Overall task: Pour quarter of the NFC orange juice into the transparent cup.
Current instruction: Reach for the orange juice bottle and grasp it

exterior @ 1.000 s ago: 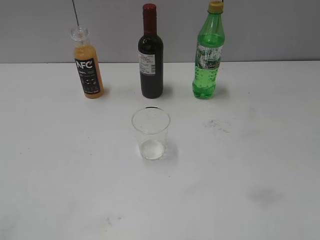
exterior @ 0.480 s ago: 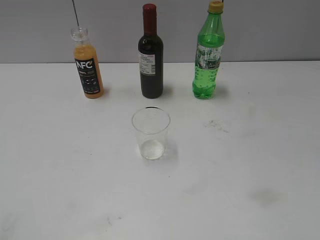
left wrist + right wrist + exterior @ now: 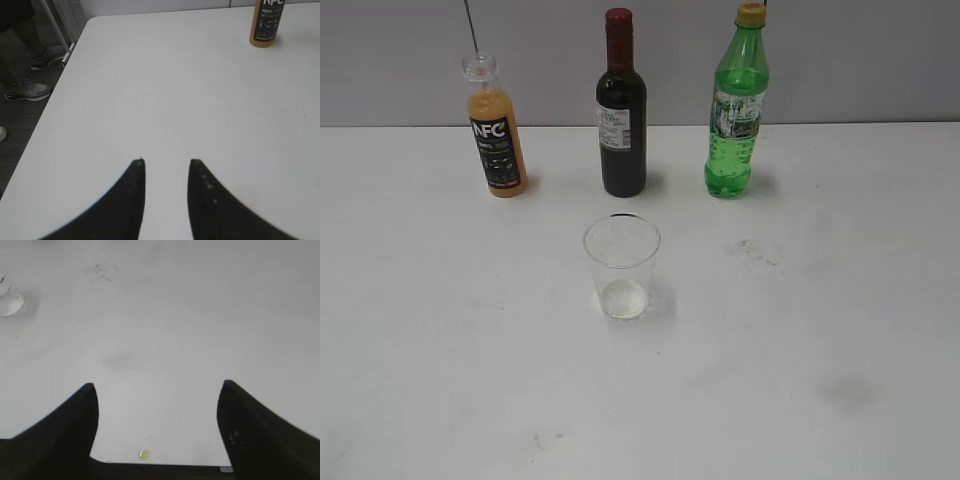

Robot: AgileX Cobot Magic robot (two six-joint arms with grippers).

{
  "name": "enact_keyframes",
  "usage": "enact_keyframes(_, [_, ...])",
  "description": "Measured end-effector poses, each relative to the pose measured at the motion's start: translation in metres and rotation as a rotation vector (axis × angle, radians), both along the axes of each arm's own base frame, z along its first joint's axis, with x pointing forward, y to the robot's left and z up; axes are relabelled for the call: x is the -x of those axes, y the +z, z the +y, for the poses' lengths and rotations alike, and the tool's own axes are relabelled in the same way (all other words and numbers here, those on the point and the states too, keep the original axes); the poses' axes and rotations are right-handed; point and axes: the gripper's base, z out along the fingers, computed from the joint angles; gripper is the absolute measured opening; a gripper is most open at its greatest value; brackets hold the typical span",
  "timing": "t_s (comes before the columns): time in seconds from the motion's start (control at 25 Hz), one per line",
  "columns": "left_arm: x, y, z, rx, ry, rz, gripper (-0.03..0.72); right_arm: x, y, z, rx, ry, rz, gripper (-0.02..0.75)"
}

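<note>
The NFC orange juice [image 3: 495, 135] stands uncapped at the back left of the white table; its lower part also shows at the top right of the left wrist view [image 3: 266, 25]. The transparent cup [image 3: 621, 267] stands empty in the middle of the table, in front of the dark wine bottle; its base shows at the left edge of the right wrist view [image 3: 9, 302]. Neither gripper shows in the exterior view. My left gripper [image 3: 166, 162] is open and empty over bare table, well short of the juice. My right gripper [image 3: 157, 387] is wide open and empty over bare table.
A dark wine bottle [image 3: 621, 110] stands at the back centre and a green soda bottle [image 3: 736, 105] at the back right. The table's left edge [image 3: 55, 85] drops to the floor, where a person's shoes show. A small yellow drop [image 3: 144, 454] lies near the right gripper.
</note>
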Motion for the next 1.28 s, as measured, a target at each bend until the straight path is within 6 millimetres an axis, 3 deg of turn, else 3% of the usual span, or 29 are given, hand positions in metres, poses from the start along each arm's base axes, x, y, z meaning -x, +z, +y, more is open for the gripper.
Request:
enact_keyframes(0.56, [0.000,0.000,0.000,0.000,0.000,0.000,0.236,0.032,0.001,0.001,0.002,0.001,-0.202,0.564])
enact_keyframes(1.28, [0.000,0.000,0.000,0.000,0.000,0.000,0.236,0.033,0.001,0.001,0.000,0.003,-0.207,0.563])
